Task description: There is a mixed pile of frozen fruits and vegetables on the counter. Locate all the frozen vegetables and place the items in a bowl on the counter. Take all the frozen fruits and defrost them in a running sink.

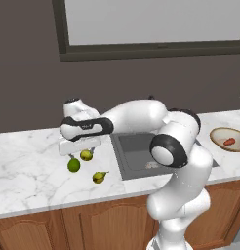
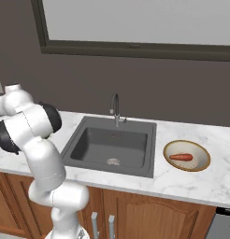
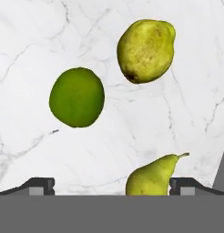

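A white robot arm reaches left across a white marble table [image 1: 34,166], its gripper [image 1: 82,152] hanging just above three pieces of produce left of the dark grey sink [image 2: 112,144]. The fingers [image 3: 40,185] stand spread as wide as they go and hold nothing. Seen from the hand camera, a bright green ball [image 3: 77,97] lies on the marble beside a dull yellow-green ball [image 3: 146,44], the two apart with bare stone between them, while a small pear [image 3: 152,176] with a thin stem sits low in the picture, between the finger tips and close to the right-hand one. In the left base view the green ball rests nearest the gripper's left side, the duller ball lies directly under the fingers, and the pear lies a little nearer the table's front edge, close to the sink's left rim. An orange carrot [image 2: 182,157] already lies inside the shallow wooden-rimmed bowl [image 2: 170,161], which stands on the table just right of the sink. A tall curved metal faucet [image 2: 115,108] rises behind the basin, whose round drain [image 2: 113,162] is visible; whether water is running cannot be told. No brand, label or writing can be read on anything.
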{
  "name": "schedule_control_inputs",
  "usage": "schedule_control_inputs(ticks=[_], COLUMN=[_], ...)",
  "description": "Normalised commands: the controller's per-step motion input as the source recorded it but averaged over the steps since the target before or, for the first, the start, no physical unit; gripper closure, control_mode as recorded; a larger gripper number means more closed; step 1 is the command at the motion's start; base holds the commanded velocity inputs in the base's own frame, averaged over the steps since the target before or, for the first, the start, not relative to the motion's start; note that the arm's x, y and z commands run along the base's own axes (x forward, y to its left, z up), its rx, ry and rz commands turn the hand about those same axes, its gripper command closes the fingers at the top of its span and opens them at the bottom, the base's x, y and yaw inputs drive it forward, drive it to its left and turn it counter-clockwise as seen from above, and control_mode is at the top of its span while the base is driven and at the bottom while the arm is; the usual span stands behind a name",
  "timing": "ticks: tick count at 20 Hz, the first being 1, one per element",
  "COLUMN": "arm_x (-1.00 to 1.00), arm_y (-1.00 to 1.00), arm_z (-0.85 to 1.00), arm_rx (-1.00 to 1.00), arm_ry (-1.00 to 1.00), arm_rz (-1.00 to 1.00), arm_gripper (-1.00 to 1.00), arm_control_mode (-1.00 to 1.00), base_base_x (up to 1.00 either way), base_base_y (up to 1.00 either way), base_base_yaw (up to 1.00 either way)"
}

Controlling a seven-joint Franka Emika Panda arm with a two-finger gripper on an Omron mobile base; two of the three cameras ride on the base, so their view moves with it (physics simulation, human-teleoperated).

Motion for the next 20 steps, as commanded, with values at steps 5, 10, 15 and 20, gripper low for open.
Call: schedule_control_inputs(ticks=[5,10,15,20], arm_x=[0.19,0.11,0.15,0.05], arm_y=[0.29,0.21,0.04,0.00], arm_z=[-0.23,-0.31,-0.25,-0.20], arm_rx=[0.00,0.00,0.00,0.01], arm_ry=[-0.01,-0.03,-0.08,-0.02], arm_rz=[0.00,0.00,-0.02,-0.03], arm_gripper=[-1.00,-1.00,-1.00,-1.00], arm_control_mode=[-1.00,-1.00,-1.00,-1.00], base_base_x=[0.00,0.00,0.00,0.00], base_base_y=[0.00,0.00,0.00,0.00], base_base_yaw=[0.00,0.00,0.00,0.00])
